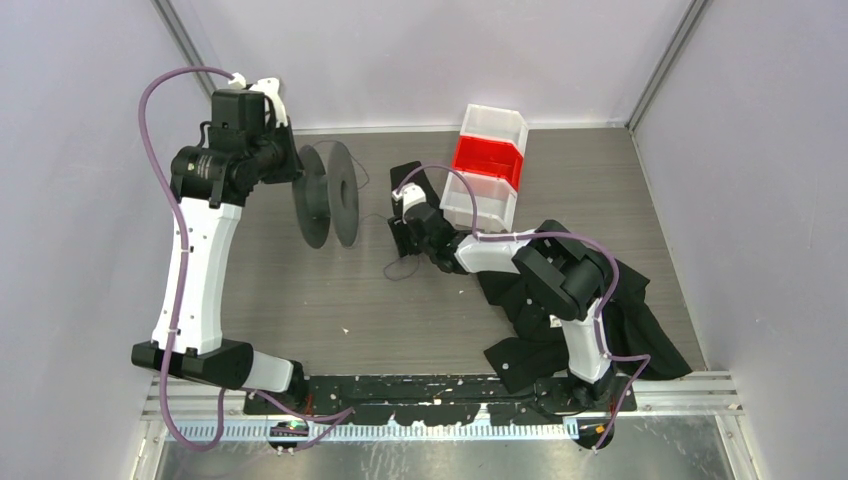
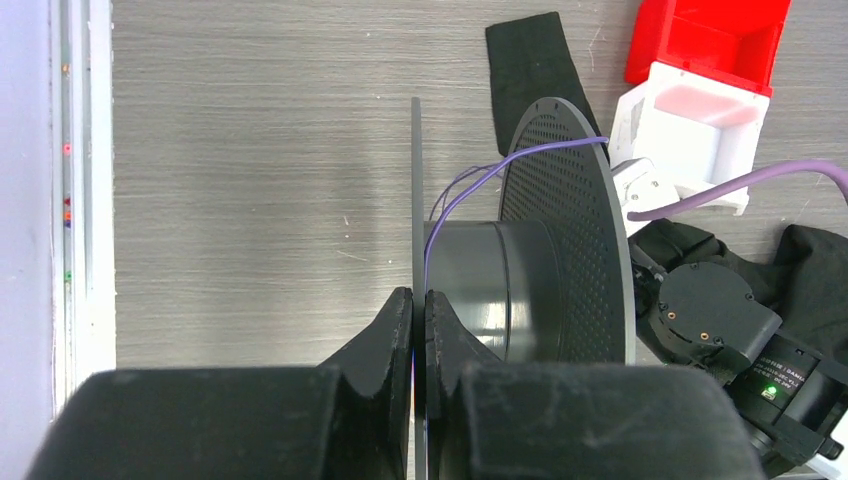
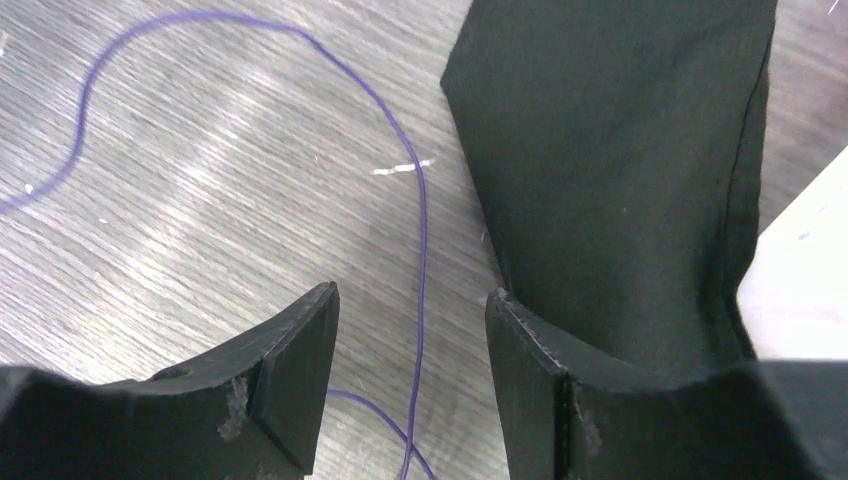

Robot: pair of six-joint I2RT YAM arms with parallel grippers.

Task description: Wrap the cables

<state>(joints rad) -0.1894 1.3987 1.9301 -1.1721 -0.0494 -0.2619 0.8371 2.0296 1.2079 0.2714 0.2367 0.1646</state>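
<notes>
**Reel pinched at far left, cable loose mid-worktop**

No writing is legible; a motor label [image 2: 787,372] is too small to read. The left gripper [image 2: 416,296] is clamped on one flange of the grey reel [image 2: 500,290], which is held up in the air above the worktop's [image 1: 300,300] far-left part. The right gripper [image 3: 412,310] has its fingers apart astride the thin cable [image 3: 421,230], which lies on the grey wood-grain beside a black cloth [image 3: 610,150]. Pale lilac walls surround the worktop.

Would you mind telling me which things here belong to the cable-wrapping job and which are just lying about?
Job: reel, thin wire, left gripper clamping the reel's flange, right gripper open over the wire.
Lying about: black garment, red and white bins.
</notes>
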